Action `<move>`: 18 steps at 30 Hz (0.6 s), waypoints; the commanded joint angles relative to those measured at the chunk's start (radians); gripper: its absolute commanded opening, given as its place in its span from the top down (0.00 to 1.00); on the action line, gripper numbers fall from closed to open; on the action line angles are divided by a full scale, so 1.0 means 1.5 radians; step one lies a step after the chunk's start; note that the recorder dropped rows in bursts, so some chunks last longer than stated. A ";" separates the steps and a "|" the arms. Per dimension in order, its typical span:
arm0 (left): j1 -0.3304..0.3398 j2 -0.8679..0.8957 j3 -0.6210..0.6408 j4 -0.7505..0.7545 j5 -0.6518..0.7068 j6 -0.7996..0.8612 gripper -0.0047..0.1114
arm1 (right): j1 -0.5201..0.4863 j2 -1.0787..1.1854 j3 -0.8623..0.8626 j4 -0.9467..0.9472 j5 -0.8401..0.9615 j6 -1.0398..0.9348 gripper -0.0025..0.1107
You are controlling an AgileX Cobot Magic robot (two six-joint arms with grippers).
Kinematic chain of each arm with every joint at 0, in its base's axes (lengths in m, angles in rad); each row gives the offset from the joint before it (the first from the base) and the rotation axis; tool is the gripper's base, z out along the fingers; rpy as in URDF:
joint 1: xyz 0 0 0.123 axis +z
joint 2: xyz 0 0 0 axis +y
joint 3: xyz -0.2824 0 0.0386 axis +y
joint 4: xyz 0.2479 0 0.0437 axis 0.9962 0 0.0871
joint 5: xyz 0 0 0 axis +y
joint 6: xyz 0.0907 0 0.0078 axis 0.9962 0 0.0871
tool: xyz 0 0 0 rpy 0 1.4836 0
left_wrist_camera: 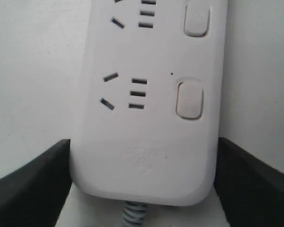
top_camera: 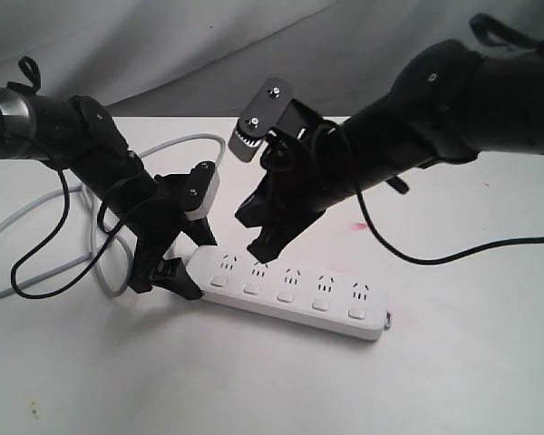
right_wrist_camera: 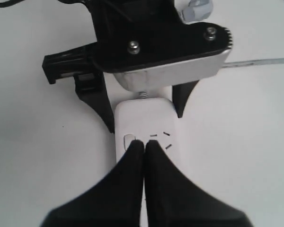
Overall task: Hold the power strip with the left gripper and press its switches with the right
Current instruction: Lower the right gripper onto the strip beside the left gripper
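Gripping the cord end of the power strip [top_camera: 290,288] with the left gripper [top_camera: 192,263]. Moving the right gripper [right_wrist_camera: 144,144], tight shut, well above the strip.

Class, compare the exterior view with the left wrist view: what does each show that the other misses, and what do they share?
Only the exterior view: all five outlets, loops of grey cord, and the shut right pincer well above the strip. Only the left wrist view: a faint embossed mark by the cord end. Both: the power strip, its cord end gripped by the left pincer.
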 commanded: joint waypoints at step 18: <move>-0.003 -0.001 -0.001 0.016 -0.001 -0.004 0.39 | 0.016 0.124 -0.008 0.308 -0.040 -0.362 0.98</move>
